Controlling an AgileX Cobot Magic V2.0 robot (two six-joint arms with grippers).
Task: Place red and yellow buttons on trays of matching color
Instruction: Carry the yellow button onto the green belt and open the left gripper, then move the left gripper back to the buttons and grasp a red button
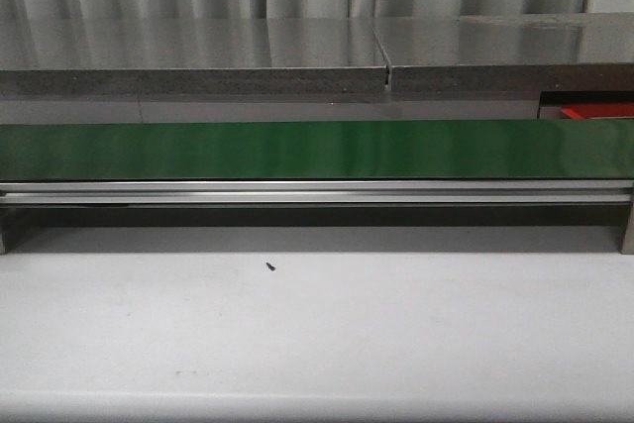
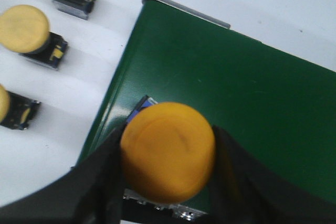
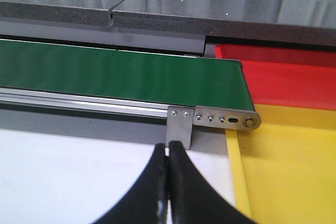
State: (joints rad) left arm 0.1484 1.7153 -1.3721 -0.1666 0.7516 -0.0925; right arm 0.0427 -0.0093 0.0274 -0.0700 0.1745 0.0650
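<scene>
My left tool (image 2: 167,177) grips the yellow domed push button (image 2: 168,150); I'd release it upright on the green conveyor belt (image 2: 236,93). Right tool (image 3: 169,182) clenched empty.

You've got open green belt (image 2: 236,93) ahead of the held yellow button (image 2: 167,150); spare buttons (image 2: 26,32) crowd the white tabletop (image 2: 79,103) off its end; red tray (image 3: 294,77) and yellow tray (image 3: 294,166) flank the far end.
</scene>
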